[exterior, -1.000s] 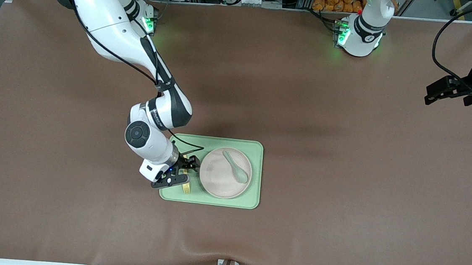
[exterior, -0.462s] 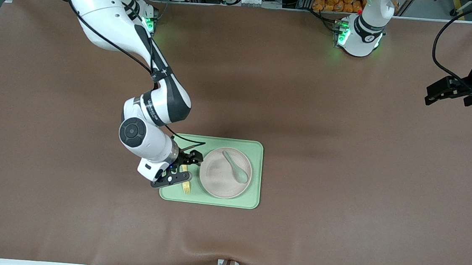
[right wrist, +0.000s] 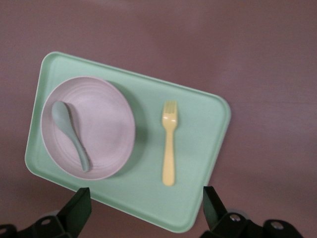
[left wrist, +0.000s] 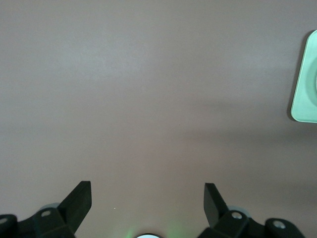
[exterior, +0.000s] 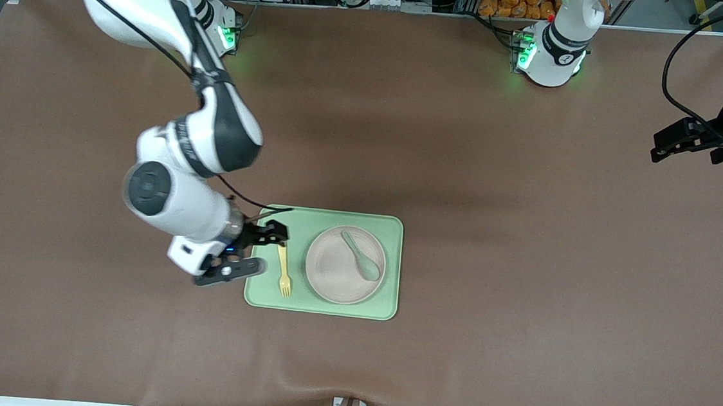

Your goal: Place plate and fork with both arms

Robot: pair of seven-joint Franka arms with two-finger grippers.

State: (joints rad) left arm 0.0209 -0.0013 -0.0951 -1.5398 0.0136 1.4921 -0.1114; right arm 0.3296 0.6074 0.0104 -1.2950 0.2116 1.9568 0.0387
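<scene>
Green tray (exterior: pixel 389 266) sits mid-table, and everything the task names is on it. Working across the front view from the right arm's end: my right gripper (exterior: pixel 253 250) hangs over the tray's edge at that end, jaws spread wide and holding nothing; its wrist view looks straight down on the tray between the two empty fingers. Just inside that edge lies the fork (exterior: pixel 284 271), flat on the tray, long axis running from the robots' side toward the front camera, tines at the camera end. It is apart from the plate (exterior: pixel 334 273), which rests beside it, toward the left arm's end of the tray, with a grey-green spoon (exterior: pixel 360 255) lying in it. Out at the left arm's end of the table the left gripper (exterior: pixel 689 140) waits, also wide open and empty, with only bare tabletop and a corner of the tray in its wrist view. I judge both placements done. The relation that counts: the fork lies just beside the right gripper, toward the plate, and the right arm is by far the nearer one, so any retreat should go straight away from the tray without brushing the handle.
</scene>
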